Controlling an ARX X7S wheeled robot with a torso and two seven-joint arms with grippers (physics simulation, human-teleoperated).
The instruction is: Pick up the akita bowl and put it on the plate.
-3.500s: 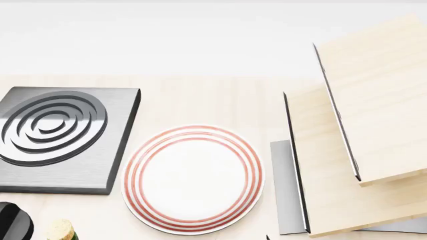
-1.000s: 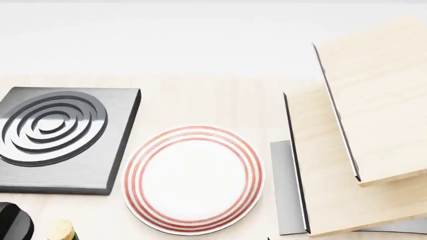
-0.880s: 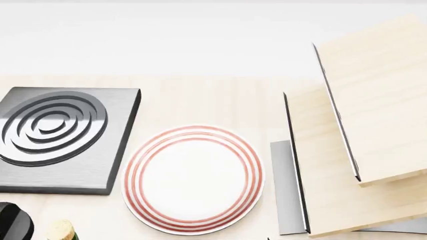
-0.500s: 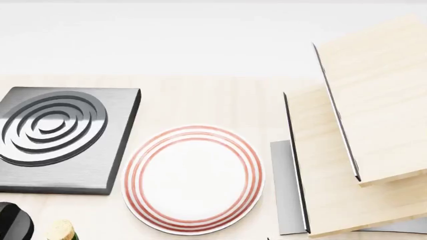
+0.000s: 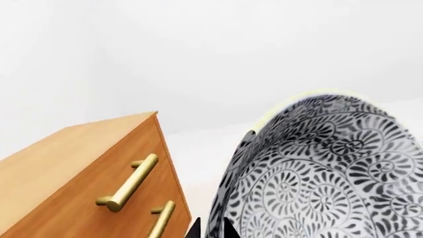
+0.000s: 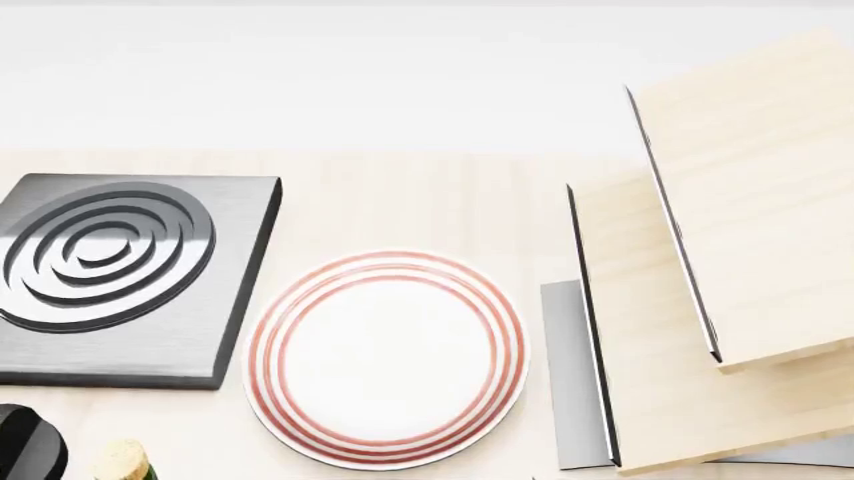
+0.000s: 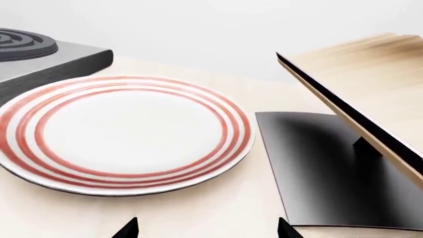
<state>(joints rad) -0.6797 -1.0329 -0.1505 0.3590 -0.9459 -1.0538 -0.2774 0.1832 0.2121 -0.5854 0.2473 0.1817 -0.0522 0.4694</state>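
The akita bowl, grey-and-white floral with a pale rim, fills much of the left wrist view. My left gripper is shut on its wall, one dark fingertip on each side. The bowl and both grippers are out of the head view. The plate, white with red rings, lies flat on the pale wooden table with nothing on it. My right gripper is open just short of the plate's near edge, low over the table, with nothing between its fingers.
A dark grey square burner sits left of the plate. Tilted wooden boards on a dark metal base stand to its right. A wooden drawer cabinet with brass handles shows in the left wrist view. A black knob sits at the head view's lower left.
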